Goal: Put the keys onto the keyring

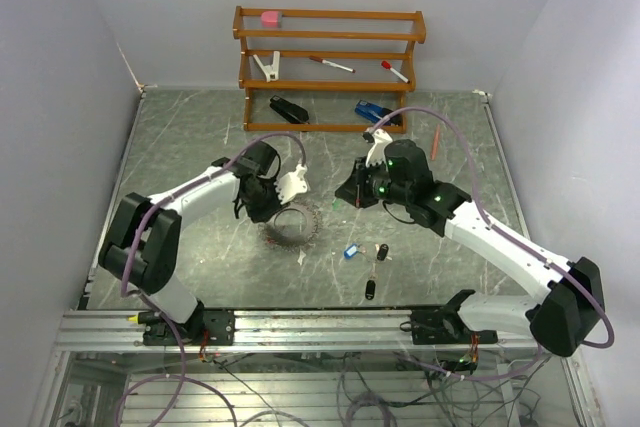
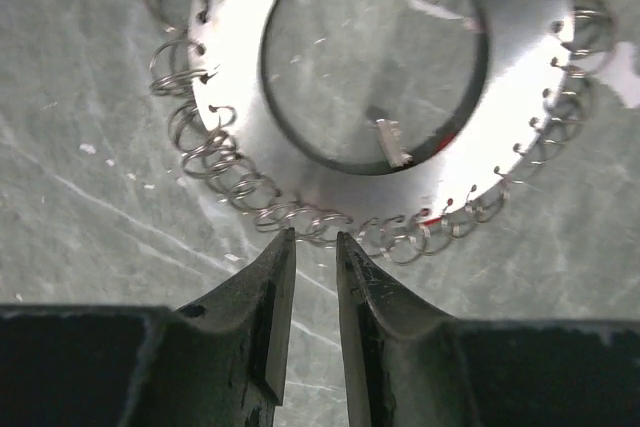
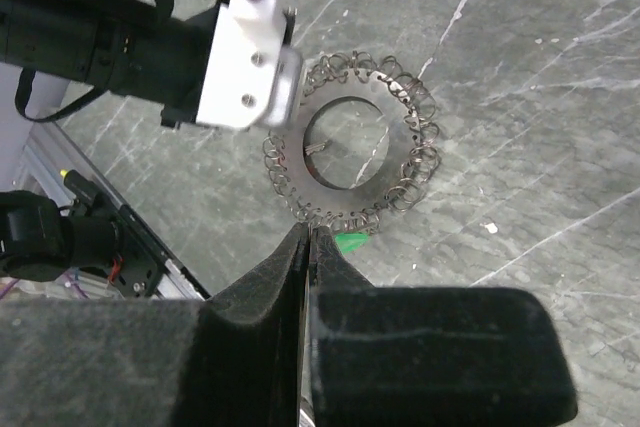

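Observation:
The keyring (image 1: pixel 293 222), a flat silvery disc with small wire loops round its rim, lies on the table; it also shows in the left wrist view (image 2: pixel 240 7) and the right wrist view (image 3: pixel 400 147). My left gripper (image 1: pixel 283 205) is slightly open and empty, its tips (image 2: pixel 315 237) at the ring's near loops. My right gripper (image 1: pixel 352 195) is shut, with the green key (image 3: pixel 350 241) poking out beside its tip (image 3: pixel 307 232), just short of the ring. A blue key (image 1: pixel 350 251) and two black keys (image 1: pixel 382 252) (image 1: pixel 370 289) lie on the table.
A wooden rack (image 1: pixel 330 47) at the back holds red-capped markers, a white clip and a pink item. A black stapler (image 1: pixel 288 109), a blue object (image 1: pixel 378 113) and an orange pen (image 1: pixel 436 142) lie near it. A metal rail (image 1: pixel 300 327) runs along the near edge.

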